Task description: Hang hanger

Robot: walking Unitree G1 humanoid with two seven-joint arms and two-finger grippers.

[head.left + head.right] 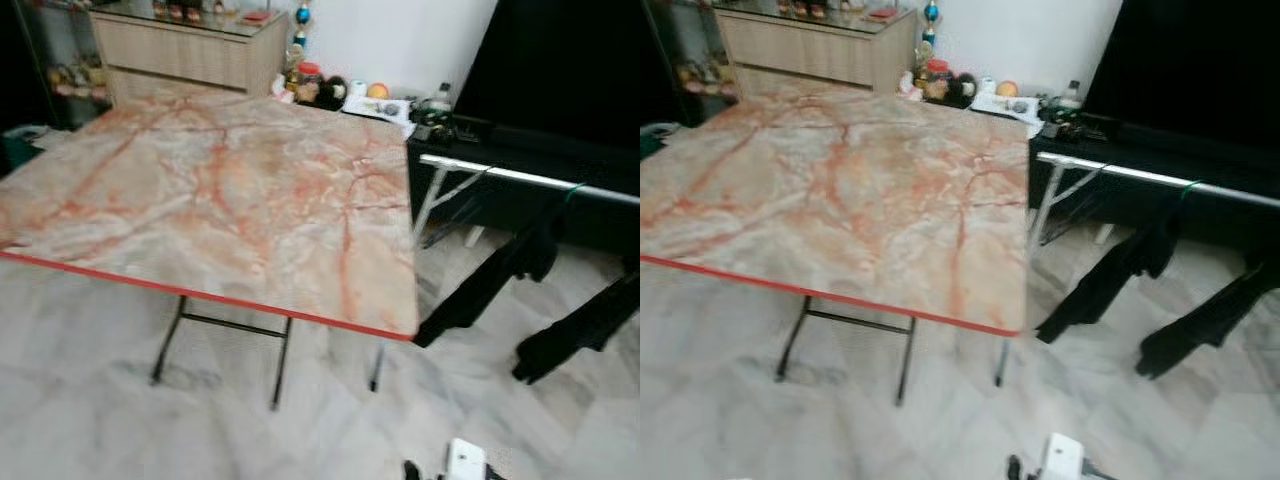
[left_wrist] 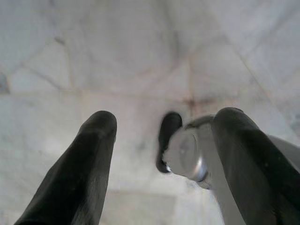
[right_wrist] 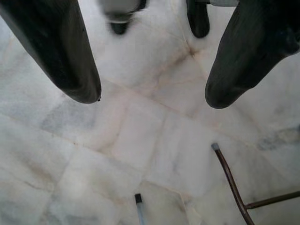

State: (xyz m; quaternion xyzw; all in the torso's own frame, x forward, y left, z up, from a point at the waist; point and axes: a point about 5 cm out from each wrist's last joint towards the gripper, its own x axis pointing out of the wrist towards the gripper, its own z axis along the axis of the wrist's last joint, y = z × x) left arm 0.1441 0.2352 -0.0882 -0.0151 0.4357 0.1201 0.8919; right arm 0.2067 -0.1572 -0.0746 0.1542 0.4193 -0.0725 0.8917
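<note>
A silver rail point(image 1: 500, 173) of a drying rack runs along the right, beyond the table. A black garment point(image 1: 497, 272) hangs from it by a thin green hanger hook point(image 1: 574, 189). A second black garment point(image 1: 588, 324) droops further right. Both my arms hang low over the floor. In the left wrist view my left gripper point(image 2: 164, 119) is open above the pale tiles, with nothing between its fingers. The right gripper point(image 3: 152, 96) is open too, holding nothing, above tiles near thin metal table legs point(image 3: 232, 180).
A folding table point(image 1: 220, 200) with a marble-patterned top and red edge stands straight ahead on thin dark legs point(image 1: 280, 365). A wooden cabinet point(image 1: 185, 50) and small clutter point(image 1: 330, 92) stand at the far wall. A dark screen point(image 1: 560, 70) rises behind the rail.
</note>
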